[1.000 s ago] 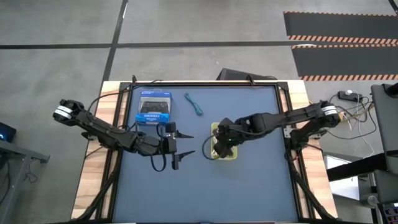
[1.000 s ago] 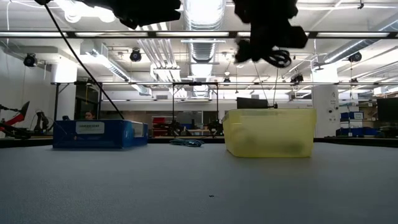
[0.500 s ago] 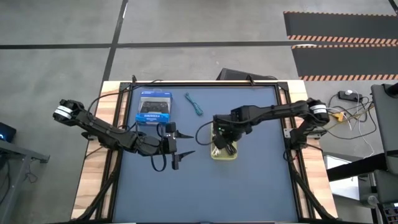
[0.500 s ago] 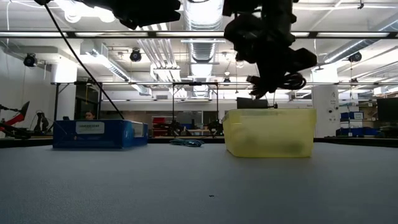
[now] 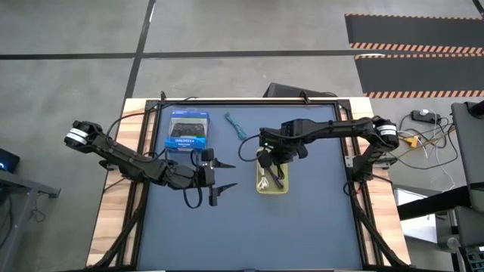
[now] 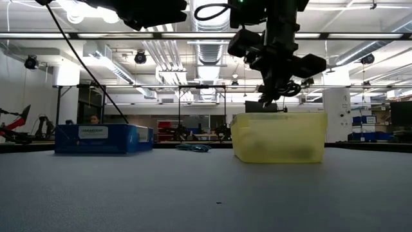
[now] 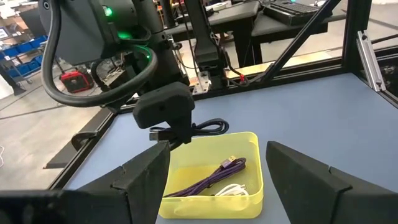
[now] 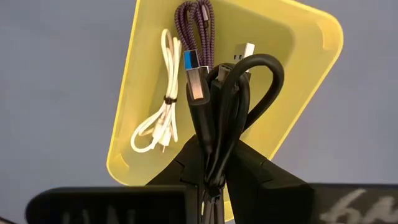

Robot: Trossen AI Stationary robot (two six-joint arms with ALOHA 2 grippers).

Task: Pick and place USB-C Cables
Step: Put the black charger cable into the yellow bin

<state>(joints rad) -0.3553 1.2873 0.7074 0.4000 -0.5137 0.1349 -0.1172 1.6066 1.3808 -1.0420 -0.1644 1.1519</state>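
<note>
- A blue-grey table (image 5: 318,219) with wooden side edges stands on a grey floor; the low view looks past it into a workshop hall with ceiling lights
- The black cable (image 8: 227,106), a looped bundle, is pinched between the fingers of the right gripper (image 5: 266,157) above the yellow bin (image 5: 283,189), over the bin's far end
- Inside the bin lie the purple cable (image 8: 194,18) and the white cable (image 8: 158,118), side by side; only the wrist views show them clearly, the low view giving just the bin's cloudy wall (image 6: 279,136)
- The teal cable (image 5: 236,126) lies on the table beyond the bin, between it and the blue box (image 5: 187,131)
- The left gripper (image 5: 224,181) hovers left of the bin, fingers spread wide and holding nothing
- Open tabletop lies all round the bin, widest on its near side and to its left
</note>
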